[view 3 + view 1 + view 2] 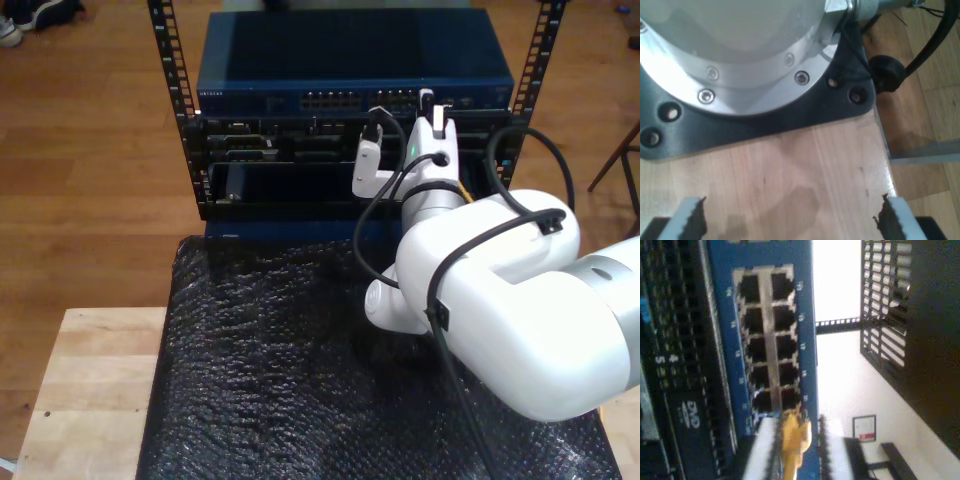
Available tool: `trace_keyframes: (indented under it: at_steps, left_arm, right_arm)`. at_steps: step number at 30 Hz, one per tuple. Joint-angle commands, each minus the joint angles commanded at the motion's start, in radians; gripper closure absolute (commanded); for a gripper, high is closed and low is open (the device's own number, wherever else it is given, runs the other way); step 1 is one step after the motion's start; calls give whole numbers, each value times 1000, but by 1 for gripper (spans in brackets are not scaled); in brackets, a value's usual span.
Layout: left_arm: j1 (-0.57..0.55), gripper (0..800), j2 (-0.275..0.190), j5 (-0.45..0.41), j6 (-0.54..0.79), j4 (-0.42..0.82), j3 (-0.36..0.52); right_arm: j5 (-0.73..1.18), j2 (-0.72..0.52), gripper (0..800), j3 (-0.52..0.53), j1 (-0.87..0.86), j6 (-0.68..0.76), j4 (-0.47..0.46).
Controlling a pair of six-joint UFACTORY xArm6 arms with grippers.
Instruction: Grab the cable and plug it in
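While my second tool [792, 450] pinches cable [794, 437] — switch ports [767, 337] just ahead.

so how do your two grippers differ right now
My second gripper is shut on the yellow cable, its plug at the blue switch ports; my first gripper is open and holds nothing. The second faces the rack, the first a wooden tabletop. Both have serrated pale fingers.
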Motion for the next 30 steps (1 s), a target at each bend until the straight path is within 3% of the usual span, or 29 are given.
trace_keyframes:
  at_steps: [7, 21, 30]
  left_arm:
    - [0, 0, 0, 0, -2, 0, 0]
    - [0, 0, 0, 0, 0, 0, 0]
    - [0, 0, 0, 0, 0, 0, 0]
  right_arm:
    - [17, -29, 465, 37, 5, 0, -9]
    - [98, -219, 405, 242, 9, 0, -8]
    - [362, -385, 252, 322, 8, 0, -8]
